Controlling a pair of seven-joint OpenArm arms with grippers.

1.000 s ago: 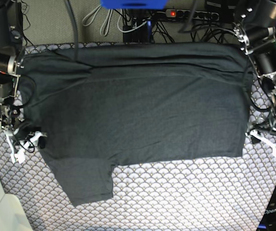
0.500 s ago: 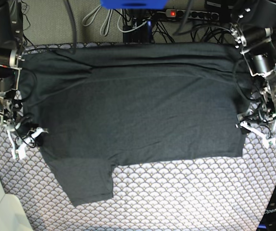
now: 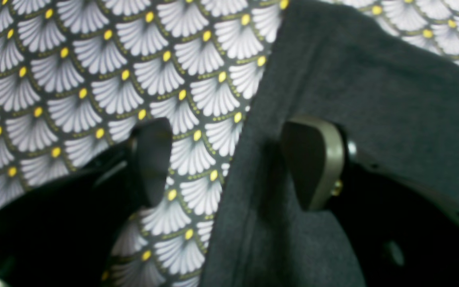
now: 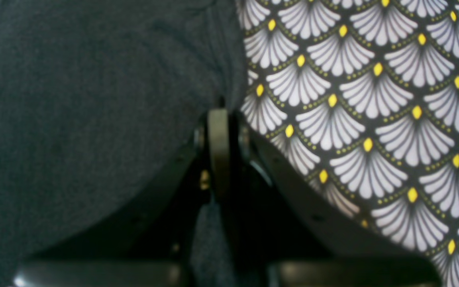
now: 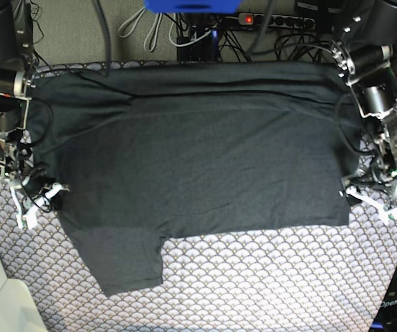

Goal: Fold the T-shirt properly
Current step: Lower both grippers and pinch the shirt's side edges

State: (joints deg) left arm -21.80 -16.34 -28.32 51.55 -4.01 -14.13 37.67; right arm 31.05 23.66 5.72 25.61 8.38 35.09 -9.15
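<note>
R gripper (image 4: 218,119) pinches T-shirt (image 5: 198,152) edge; L gripper (image 3: 229,159) apparently straddles hem.

Close in over the table (image 3: 74,71), its cloth patterned with white fans and yellow dots. The left end effector (image 3: 233,163) stands spread apart, straddling the hem of the T-shirt (image 3: 373,91). One dark finger sits over the bare pattern, the other, pale-edged, sits over the dark fabric. The shirt's edge runs up between them, slightly raised and folded.
</note>
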